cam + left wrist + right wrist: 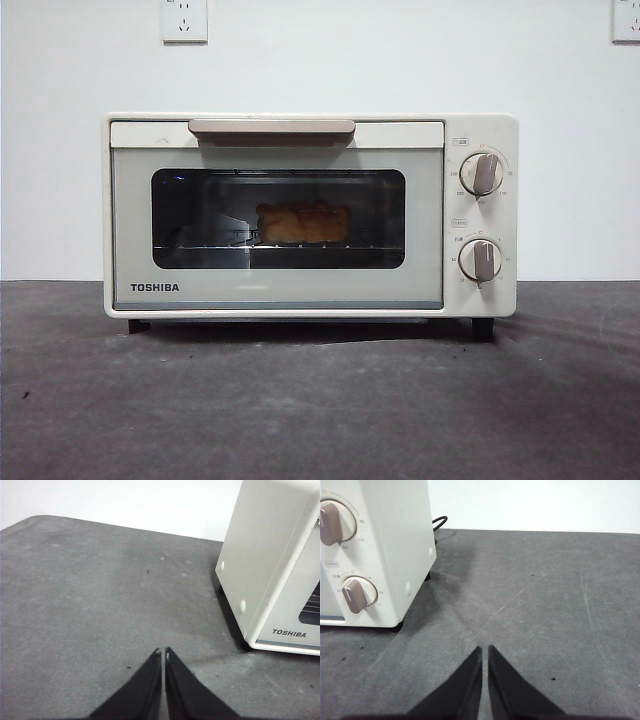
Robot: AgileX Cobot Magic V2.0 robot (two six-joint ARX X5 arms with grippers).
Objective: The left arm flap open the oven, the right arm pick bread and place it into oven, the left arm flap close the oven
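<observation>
The cream-white TOSHIBA oven (310,215) stands in the middle of the dark table with its glass door closed and the beige bar handle (271,127) at the top. Behind the window the golden-orange bread (302,223) rests on the wire rack. My left gripper (163,653) hovers shut over bare tabletop to the oven's (272,555) left side, holding nothing. Over the table on the knob side of the oven (375,550), my right gripper (485,650) is shut and empty too. Neither gripper shows in the front view.
Two knobs (482,173) sit on the oven's right panel. A black power cord (439,522) runs behind the oven. White wall with sockets (184,20) stands behind. Grey tabletop (320,400) stretches in front and to both sides.
</observation>
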